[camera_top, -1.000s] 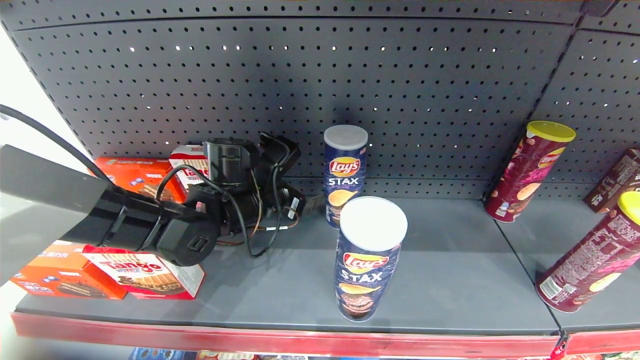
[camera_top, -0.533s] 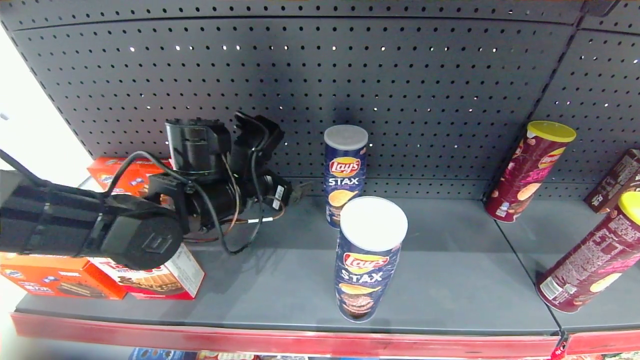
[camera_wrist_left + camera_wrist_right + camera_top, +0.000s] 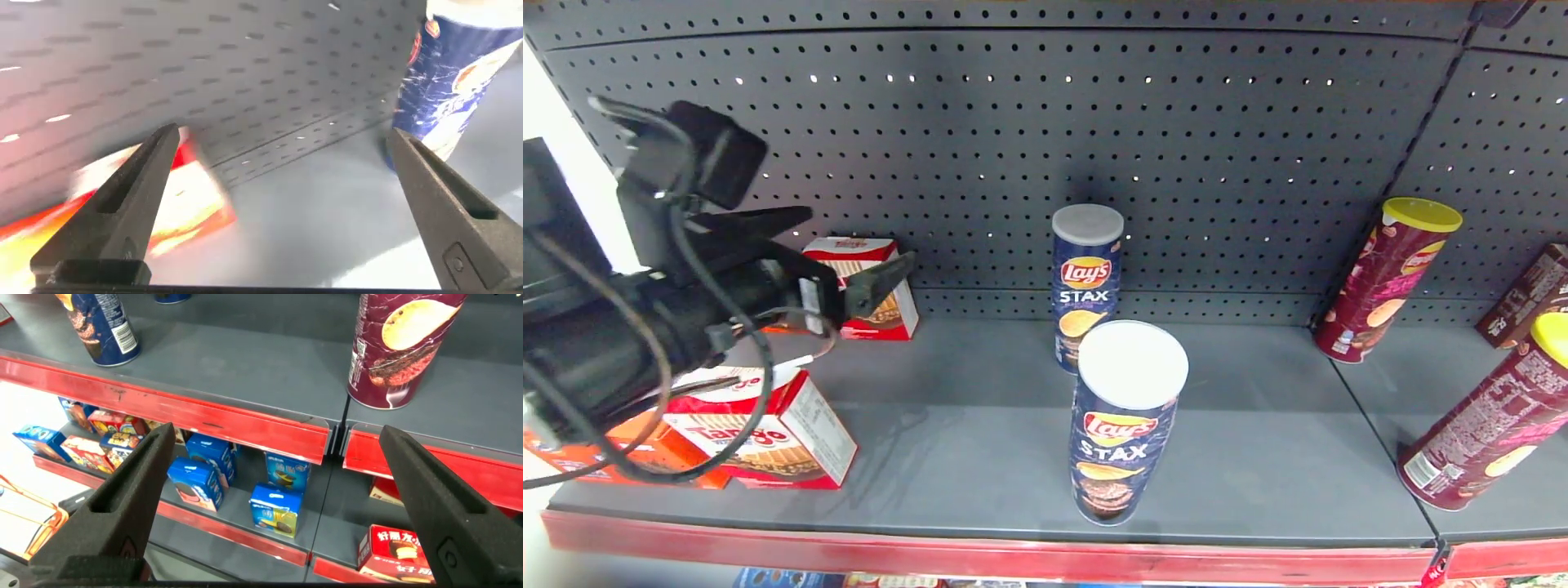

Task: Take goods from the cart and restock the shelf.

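My left gripper point(image 3: 859, 237) hangs open and empty above the left end of the grey shelf point(image 3: 1258, 457). Just behind it a red-and-white wafer box point(image 3: 882, 306) stands against the pegboard. The left wrist view has the open gripper point(image 3: 282, 135), that box point(image 3: 192, 208) blurred beyond it, and a blue chip can point(image 3: 449, 73) to one side. A second wafer box point(image 3: 768, 433) and an orange box point(image 3: 605, 461) sit at the front left. My right gripper point(image 3: 276, 433) is open and empty in front of the shelf's red edge point(image 3: 245, 416).
Two blue chip cans point(image 3: 1085, 282) point(image 3: 1127, 416) stand mid-shelf, one behind the other. Maroon cans point(image 3: 1388, 278) point(image 3: 1486, 425) lean in the bay to the right. The lower shelf holds blue boxes point(image 3: 196, 478) and red boxes point(image 3: 400, 547). Bare shelf lies between the boxes and the cans.
My left arm has drawn back from the rear of the shelf, moving left and up. The wafer box at the back, hidden behind it before, now stands free.
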